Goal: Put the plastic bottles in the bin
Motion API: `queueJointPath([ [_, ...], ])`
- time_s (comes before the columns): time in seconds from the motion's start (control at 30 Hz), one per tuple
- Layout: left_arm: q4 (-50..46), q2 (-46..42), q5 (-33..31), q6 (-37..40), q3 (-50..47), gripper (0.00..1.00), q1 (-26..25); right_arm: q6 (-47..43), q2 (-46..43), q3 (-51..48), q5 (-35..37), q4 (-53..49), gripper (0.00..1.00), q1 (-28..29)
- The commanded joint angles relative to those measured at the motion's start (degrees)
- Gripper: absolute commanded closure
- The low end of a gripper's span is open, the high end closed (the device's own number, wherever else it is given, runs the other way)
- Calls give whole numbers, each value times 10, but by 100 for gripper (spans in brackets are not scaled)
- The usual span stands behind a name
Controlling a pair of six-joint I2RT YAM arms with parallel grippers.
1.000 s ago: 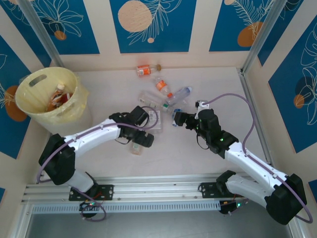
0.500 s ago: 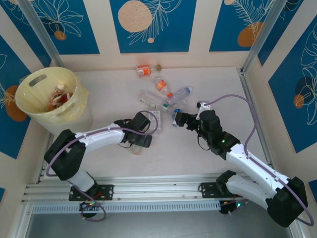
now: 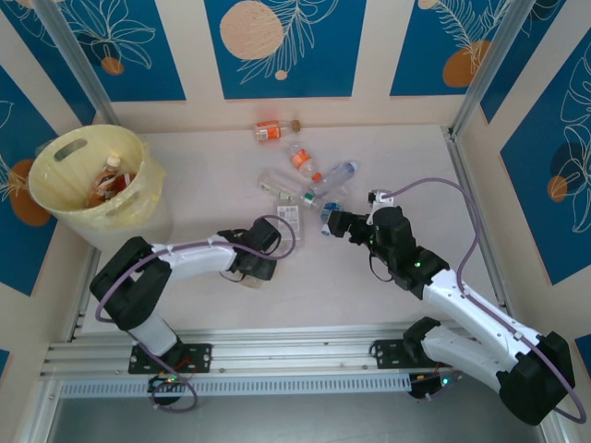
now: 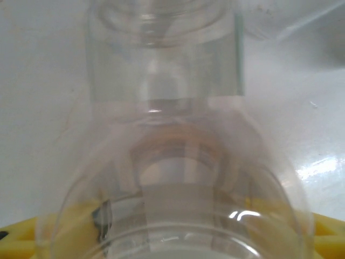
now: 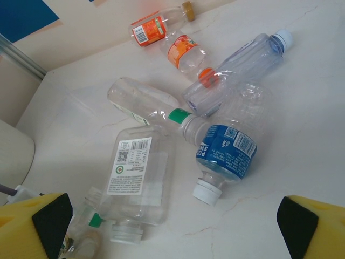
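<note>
Top external view, far left: round pale-yellow bin (image 3: 55,198), upright on the table (image 3: 406,157), lined with clear film. Holds binned bottles (image 3: 109,180) with orange and red labels, lying against its right-hand wall; count not discernible.

Right of the bin and well apart from it: left gripper (image 3: 259,268), low on the tabletop over a clear bottle (image 4: 172,108). On the left wrist view, seen lengthwise between the yellow left fingers (image 4: 21,243); clear, green-edged label band visible, empty. Cannot tell whether pressed against the bottle or merely flanking it.

Centre, lying on the tabletop: loose cluster of six bottles, all apparently empty.
- Nearest the back wall: brown-cap bottle (image 5: 153,27), orange label with barcode, text too small to read.
- Near it: orange-cap bottle (image 5: 186,54), orange label, print unreadable.
- Against that cap: ribbed clear bottle (image 5: 242,59), pale cap.
- Left of these: green-cap bottle (image 5: 143,102), clear.
- Nearer the arms: flat clear bottle (image 5: 137,178), white cap, white label with barcode, QR code and round green mark.
- Beside it: blue-label bottle (image 5: 229,145), white cap, letters "PO" legible, barcode alongside.

Right of the cluster: right gripper (image 3: 328,223), yellow right fingers (image 5: 32,221) spread wide, gripping nothing, blue-label bottle just ahead.
</note>
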Motion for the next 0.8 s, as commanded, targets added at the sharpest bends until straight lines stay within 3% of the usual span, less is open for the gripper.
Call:
queueJointPath([
  [0.0,-11,5,-7,11,-1,43,-2,4,0,-5,8,12,0,-3],
  [0.13,-24,5,-11,24,12,49,-2,-1,6,3,6,4,0,-3],
  [0.43,-19,-43,-25,24,12,50,-1,-3,11,0,0,17,0,-3],
  [0.77,4,-131,-3,19,17,49,23,-55,23,1,-102,72,0,3],
])
